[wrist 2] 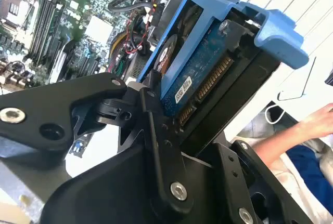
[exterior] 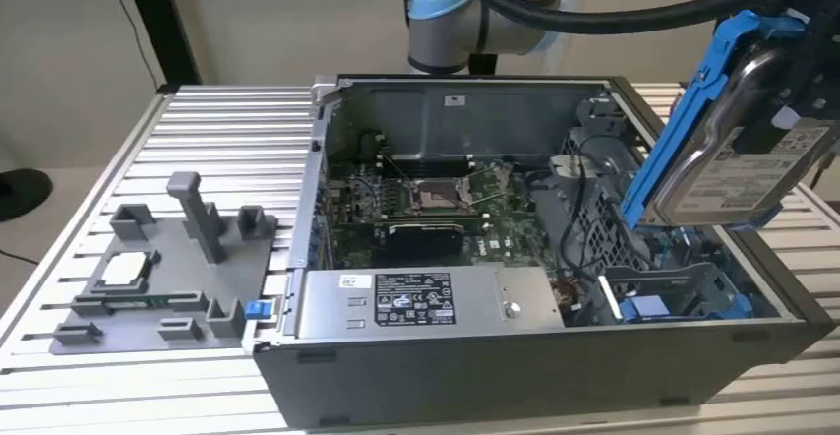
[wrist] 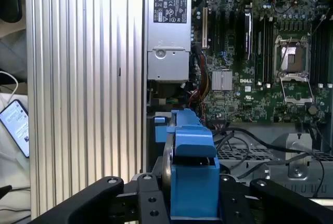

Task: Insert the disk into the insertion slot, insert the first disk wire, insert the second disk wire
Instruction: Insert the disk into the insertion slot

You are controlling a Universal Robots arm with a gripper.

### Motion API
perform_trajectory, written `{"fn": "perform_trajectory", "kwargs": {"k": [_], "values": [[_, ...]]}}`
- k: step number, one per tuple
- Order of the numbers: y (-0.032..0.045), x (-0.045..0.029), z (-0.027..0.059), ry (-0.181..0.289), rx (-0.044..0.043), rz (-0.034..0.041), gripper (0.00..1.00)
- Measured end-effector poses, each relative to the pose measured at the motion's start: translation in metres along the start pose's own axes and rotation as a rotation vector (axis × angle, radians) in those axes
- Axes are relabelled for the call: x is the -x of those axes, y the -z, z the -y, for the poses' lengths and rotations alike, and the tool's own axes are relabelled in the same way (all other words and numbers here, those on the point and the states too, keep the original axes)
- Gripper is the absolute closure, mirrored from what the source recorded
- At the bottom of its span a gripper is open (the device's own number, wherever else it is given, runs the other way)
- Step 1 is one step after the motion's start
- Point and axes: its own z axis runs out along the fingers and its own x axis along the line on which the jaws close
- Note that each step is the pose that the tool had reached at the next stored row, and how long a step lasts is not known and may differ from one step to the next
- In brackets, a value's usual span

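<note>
Disk point(exterior: 742, 174), clipped in its blue carrier point(exterior: 683, 120), is off the table. It hangs tilted on edge in the air over the exterior view's right end of the open computer case point(exterior: 525, 381). It is not in the insertion slot point(exterior: 676, 282), the grey bay below it at the case's near right corner.

Gripper point(wrist 2: 200, 86) pinches the disk. Its black fingers point(wrist 2: 151, 115) are pressed onto the drive's two broad faces, with the drive's circuit board and connector edge showing between them in the second wrist view.

The case is open, with the motherboard point(exterior: 420, 199) exposed and a silver power supply box point(exterior: 407, 302) along the near wall. The case rests on a ribbed aluminium table point(exterior: 223, 130). A grey fixture plate point(exterior: 157, 278) sits to the exterior view's left, apart from the case.

Room: plain beige wall point(exterior: 79, 22) at the far side. A person's forearm point(wrist 2: 291, 135) shows beyond the table edge in the second wrist view. A phone point(wrist: 15, 125) with a lit screen lies off the table in the first wrist view.
</note>
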Motion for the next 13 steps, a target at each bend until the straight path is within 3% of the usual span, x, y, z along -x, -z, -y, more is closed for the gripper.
{"fn": "perform_trajectory", "kwargs": {"k": [5,13], "values": [[-0.0086,-0.0068,0.0041,0.000,0.0000,0.0056,1.00],[-0.0226,-0.0076,0.0135,0.000,0.0000,0.0055,1.00]]}}
